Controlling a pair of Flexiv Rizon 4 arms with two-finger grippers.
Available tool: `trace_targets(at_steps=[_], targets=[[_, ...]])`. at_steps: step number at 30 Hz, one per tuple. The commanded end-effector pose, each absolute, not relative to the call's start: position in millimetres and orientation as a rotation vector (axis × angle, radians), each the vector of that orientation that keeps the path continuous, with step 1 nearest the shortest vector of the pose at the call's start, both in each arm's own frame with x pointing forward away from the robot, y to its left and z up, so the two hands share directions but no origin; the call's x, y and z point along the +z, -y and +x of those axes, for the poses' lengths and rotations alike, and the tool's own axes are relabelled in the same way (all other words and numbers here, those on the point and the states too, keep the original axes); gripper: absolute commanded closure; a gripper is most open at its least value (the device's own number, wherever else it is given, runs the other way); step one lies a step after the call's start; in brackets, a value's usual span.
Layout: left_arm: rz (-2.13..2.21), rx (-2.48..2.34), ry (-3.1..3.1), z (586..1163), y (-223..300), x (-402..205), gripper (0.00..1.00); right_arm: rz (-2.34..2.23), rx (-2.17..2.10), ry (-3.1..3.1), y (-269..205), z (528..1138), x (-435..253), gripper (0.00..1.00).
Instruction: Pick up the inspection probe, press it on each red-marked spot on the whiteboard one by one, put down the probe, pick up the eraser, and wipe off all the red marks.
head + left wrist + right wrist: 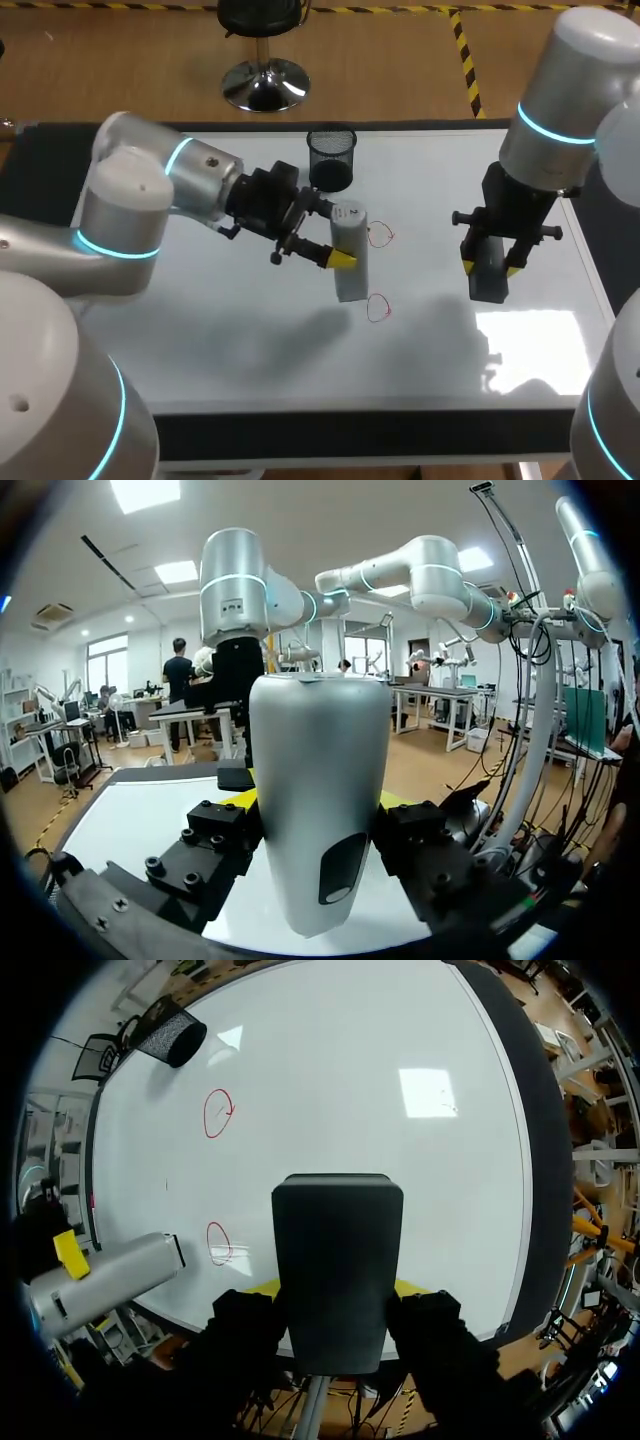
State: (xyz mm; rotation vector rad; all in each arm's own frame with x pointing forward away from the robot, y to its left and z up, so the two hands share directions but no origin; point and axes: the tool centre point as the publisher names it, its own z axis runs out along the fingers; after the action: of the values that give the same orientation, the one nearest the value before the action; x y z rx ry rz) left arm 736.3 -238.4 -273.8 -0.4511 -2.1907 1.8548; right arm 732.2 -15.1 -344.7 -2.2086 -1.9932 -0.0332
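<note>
A table (350, 437) with a dark, matte border carries a glossy whiteboard (230, 345) that covers nearly its whole top — the dark band shows along the near and far edges. Overhead light leaves a bright, roughly rectangular glare patch (530, 335) on the white surface near the right edge, and soft grey shadows (330, 325) lie toward the middle. A black mesh pen cup (331, 158) stands near the far edge.

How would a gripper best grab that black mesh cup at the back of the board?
Probably by the rim, coming from straight above. The cup stands upright with its mouth open to the top, so one finger could slip inside and the other stay outside, pinching the thin mesh wall between them.
</note>
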Motion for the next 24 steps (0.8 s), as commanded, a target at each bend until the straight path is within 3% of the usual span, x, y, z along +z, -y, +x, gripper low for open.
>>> trace_targets(at_steps=[1, 24], targets=[[-0.476, 1.846, 2.158, 744.3, 255.6, -283.4, 1.0, -2.206, -0.036, 1.994, 16.1, 731.8, -344.2, 1.0], [-0.463, 1.857, 2.081, 740.2, 274.5, -302.8, 1.0, -2.206, -0.036, 1.994, 16.1, 731.8, -344.2, 1.0]])
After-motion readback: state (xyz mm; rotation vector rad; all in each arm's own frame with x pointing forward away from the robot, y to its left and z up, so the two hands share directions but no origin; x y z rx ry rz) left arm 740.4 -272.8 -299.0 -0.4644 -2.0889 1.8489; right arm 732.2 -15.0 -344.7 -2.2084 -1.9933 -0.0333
